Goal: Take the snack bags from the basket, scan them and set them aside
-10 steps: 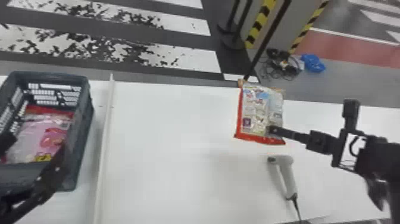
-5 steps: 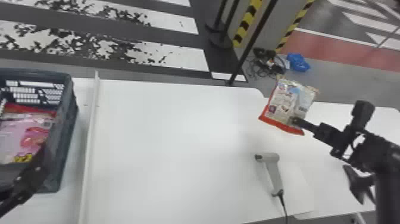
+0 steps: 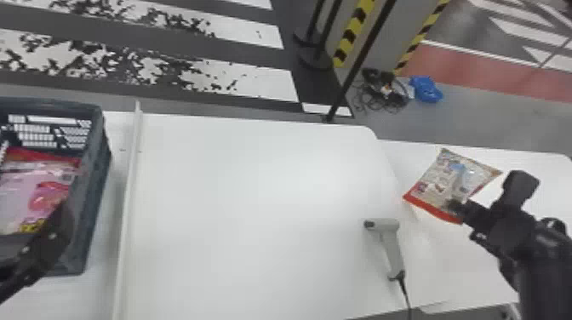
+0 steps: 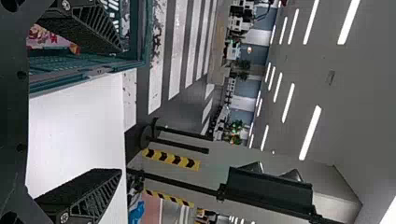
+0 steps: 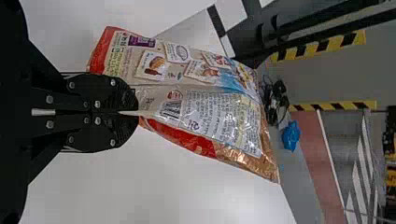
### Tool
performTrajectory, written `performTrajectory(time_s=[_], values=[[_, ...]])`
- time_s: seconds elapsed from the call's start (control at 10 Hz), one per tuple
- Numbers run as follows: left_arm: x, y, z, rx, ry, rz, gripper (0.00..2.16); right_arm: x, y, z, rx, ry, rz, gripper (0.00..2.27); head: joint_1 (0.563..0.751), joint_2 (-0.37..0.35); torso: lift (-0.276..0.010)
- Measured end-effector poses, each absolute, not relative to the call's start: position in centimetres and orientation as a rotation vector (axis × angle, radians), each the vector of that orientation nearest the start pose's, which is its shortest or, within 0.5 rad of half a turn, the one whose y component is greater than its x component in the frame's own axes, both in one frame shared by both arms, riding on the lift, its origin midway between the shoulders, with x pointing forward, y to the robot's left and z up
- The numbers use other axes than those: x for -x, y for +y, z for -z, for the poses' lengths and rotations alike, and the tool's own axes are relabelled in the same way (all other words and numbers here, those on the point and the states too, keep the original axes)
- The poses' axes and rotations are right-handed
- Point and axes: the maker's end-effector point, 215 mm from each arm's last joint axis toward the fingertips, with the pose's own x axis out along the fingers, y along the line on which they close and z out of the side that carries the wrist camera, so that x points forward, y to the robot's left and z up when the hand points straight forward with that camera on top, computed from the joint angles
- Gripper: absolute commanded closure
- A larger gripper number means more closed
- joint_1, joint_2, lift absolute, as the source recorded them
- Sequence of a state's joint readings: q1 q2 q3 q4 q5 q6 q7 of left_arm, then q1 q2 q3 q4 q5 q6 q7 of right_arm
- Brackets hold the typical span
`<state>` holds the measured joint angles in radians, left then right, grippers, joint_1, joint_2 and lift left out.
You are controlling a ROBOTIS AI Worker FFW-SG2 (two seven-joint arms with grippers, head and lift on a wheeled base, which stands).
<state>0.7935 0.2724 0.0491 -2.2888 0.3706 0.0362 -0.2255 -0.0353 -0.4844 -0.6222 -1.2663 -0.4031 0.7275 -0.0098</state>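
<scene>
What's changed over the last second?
The right gripper has carried its bag rightward past the scanner, lately also closer to the robot, without letting go. The head view has swung right. The scanner, the basket and the pink bag in it stayed put.

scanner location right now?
In the head view the scanner lies on the white table, right of centre, just left of and nearer the robot than the held snack bag.

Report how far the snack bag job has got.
Done: one snack bag is out of the basket; whether it has been scanned, I can't tell. In hand: the right gripper grips that bag, beyond the scanner. Left: releasing it, then the pink packaging in the basket.
</scene>
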Motion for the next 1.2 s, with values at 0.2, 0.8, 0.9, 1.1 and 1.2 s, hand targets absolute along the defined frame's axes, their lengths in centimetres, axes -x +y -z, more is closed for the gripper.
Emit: performTrajectory(time_s=[0.2, 0.8, 0.9, 1.1, 1.2], values=[[-35.8, 19.4, 32.1, 0.15, 0.114, 0.364, 0.08, -38.3, -72.5, 50.2, -0.26, 0.714, 0.824, 1.64, 0.695, -0.35, -0.075], [-35.8, 19.0, 31.3, 0.159, 0.103, 0.371, 0.09, -40.1, -72.1, 50.4, -0.263, 0.653, 0.812, 0.05, 0.695, -0.35, -0.075], [-35.8, 19.0, 31.2, 0.159, 0.102, 0.372, 0.09, -40.9, -71.9, 49.2, -0.269, 0.591, 0.781, 0.05, 0.695, -0.35, -0.075], [-35.7, 18.9, 31.0, 0.159, 0.101, 0.375, 0.09, -43.2, -69.5, 45.8, -0.219, 0.474, 0.701, 0.05, 0.695, -0.35, -0.075], [-35.7, 18.6, 31.0, 0.16, 0.1, 0.378, 0.09, -44.3, -66.8, 44.1, -0.202, 0.431, 0.641, 0.05, 0.695, -0.35, -0.075]])
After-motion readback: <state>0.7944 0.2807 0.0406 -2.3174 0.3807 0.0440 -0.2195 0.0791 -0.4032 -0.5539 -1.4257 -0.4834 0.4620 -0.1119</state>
